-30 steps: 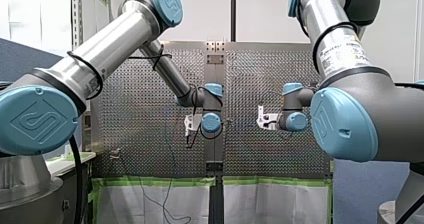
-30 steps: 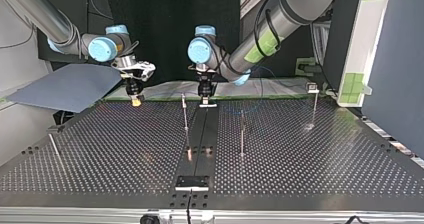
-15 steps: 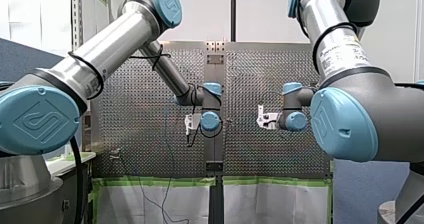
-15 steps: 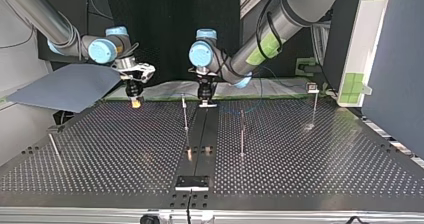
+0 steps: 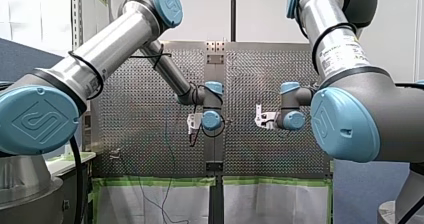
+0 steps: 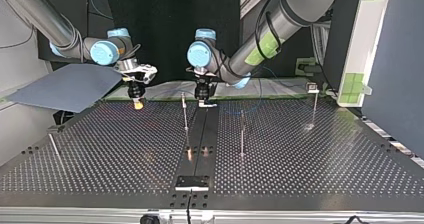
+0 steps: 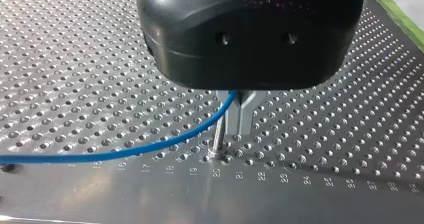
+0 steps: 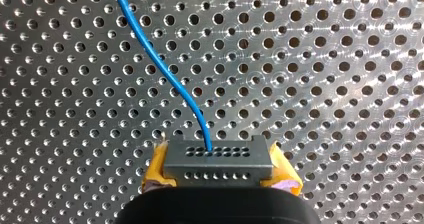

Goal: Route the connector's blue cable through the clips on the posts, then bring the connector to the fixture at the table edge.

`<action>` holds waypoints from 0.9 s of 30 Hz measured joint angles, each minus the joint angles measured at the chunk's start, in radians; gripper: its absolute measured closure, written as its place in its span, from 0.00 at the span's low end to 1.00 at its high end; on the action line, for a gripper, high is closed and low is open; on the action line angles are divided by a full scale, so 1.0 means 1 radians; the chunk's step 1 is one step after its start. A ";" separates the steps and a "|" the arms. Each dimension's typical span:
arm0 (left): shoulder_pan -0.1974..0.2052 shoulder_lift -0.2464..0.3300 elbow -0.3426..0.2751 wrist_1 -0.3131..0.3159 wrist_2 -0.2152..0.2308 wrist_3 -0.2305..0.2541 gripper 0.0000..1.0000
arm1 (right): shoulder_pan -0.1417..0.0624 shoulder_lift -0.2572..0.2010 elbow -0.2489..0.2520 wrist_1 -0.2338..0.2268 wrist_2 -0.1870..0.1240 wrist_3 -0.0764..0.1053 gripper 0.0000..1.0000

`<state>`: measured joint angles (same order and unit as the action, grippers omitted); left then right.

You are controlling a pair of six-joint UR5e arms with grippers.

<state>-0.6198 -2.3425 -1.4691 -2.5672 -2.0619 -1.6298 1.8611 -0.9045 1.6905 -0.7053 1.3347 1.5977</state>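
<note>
In the right wrist view my right gripper (image 8: 219,178) is shut on a grey connector (image 8: 216,160), gripped between its yellow pads (image 8: 156,170). A blue cable (image 8: 160,64) leaves the connector's face and curves away over the perforated plate. In the left wrist view my left gripper (image 7: 239,130), black with metal fingers, is shut on the blue cable (image 7: 125,154) right beside a thin post (image 7: 218,134). In the top view my right gripper (image 6: 136,103) hangs at the far left and my left gripper (image 6: 204,98) near the far middle, both low over the table.
Several thin posts stand on the table: one (image 6: 185,113) near my left gripper, one (image 6: 242,134) at the middle, one with a clip (image 6: 313,88) at the far right, one (image 6: 54,149) leaning at the left. A black fixture plate (image 6: 191,182) sits at the near edge.
In the front view both grippers have shifted slightly towards each other. In the top view my right gripper has dropped a little. Both grips are unchanged.
</note>
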 joint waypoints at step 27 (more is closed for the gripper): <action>0.023 -0.064 0.112 -0.063 0.001 -0.028 1.00 | 0.002 0.051 -0.068 0.045 0.030 -0.011 1.00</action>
<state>-0.5964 -2.4064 -1.3567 -2.6304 -2.0608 -1.6581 1.8630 -0.8534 1.6229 -0.6603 1.3651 1.5869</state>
